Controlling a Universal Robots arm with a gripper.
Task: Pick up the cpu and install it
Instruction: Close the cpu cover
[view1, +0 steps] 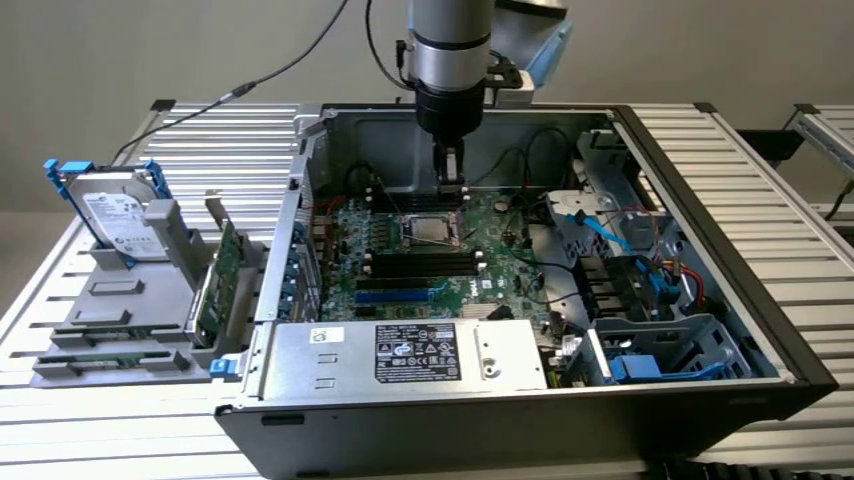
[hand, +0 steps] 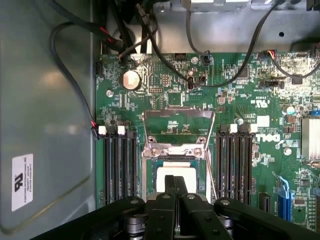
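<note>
A silver worktop (view1: 754, 190) made of long metal slats carries a big open black computer box (view1: 507, 438). A grey plastic stand (view1: 120, 300) sits beside it, on the exterior view's left.

Silver-grey cylindrical arm (view1: 447, 35), black wrist collar, slim black hand (view1: 451, 188), black linkages with screws.

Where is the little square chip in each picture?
Exterior view: the chip sits in the middle of the green board, close below the hand.
Wrist view: the chip lies in the metal frame, partly behind the hand.
Shared landmark: the long black slots beside the chip.
</note>
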